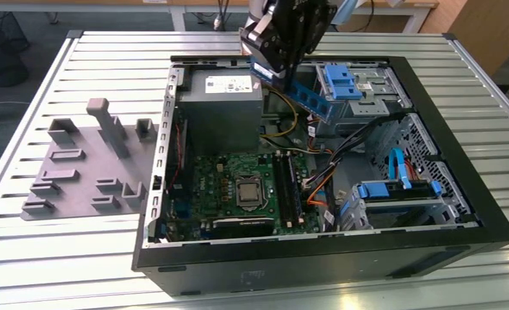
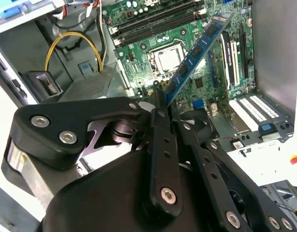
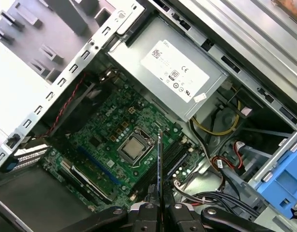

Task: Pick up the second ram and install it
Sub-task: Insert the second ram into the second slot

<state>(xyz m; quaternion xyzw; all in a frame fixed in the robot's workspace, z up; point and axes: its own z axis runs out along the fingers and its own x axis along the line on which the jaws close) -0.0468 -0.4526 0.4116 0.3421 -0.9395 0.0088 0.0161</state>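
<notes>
My gripper [image 1: 280, 73] hangs over the back of the open computer case, shut on the second ram [image 1: 311, 98], a narrow blue stick with dark chips. In the second wrist view the ram [image 2: 197, 48] sticks out from between the fingertips [image 2: 159, 99] and slants above the green motherboard [image 2: 187, 63]. The first wrist view shows the stick edge-on [image 3: 159, 162], clamped in the gripper [image 3: 158, 205], well above the long black memory slots [image 3: 173, 158]. Those slots [image 1: 287, 187] lie on the motherboard [image 1: 228, 187], right of the processor socket [image 1: 249, 192] in the exterior view.
A grey plastic tray [image 1: 82, 171] with raised blocks lies outside the case on the exterior view's left. Inside are the grey power supply [image 1: 220, 106], yellow cables [image 1: 280, 126], blue drive caddies [image 1: 347, 81] and the case's black walls [image 1: 323, 248].
</notes>
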